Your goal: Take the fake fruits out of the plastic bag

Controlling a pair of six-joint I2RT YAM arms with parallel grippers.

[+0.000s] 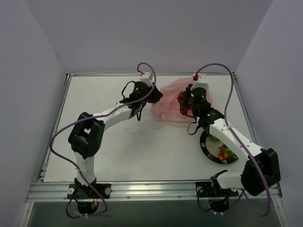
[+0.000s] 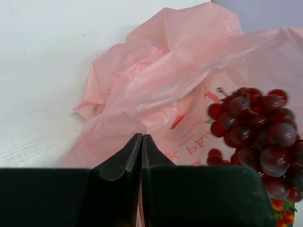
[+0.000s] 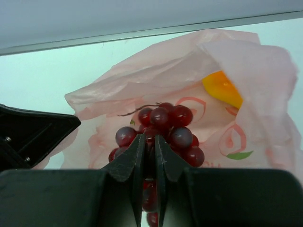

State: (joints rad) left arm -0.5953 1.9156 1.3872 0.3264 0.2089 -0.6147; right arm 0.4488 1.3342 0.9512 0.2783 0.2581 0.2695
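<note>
Both arms stretch forward over the worktop [image 1: 142,146], left claw [image 2: 141,137] clenched on a fold of the pink plastic bag [image 2: 156,71], right claw [image 3: 147,139] grasping the grape bunch [image 3: 163,116] at the bag's mouth.

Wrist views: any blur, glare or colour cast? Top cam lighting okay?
Left wrist: grape bunch motion-blurred with small glare spots, table nearly blown out white. Right wrist: cyan cast on the table, dark fingers show little detail, grapes slightly soft. Top external: even light, faint shadows, plastic bag small but readable.
</note>
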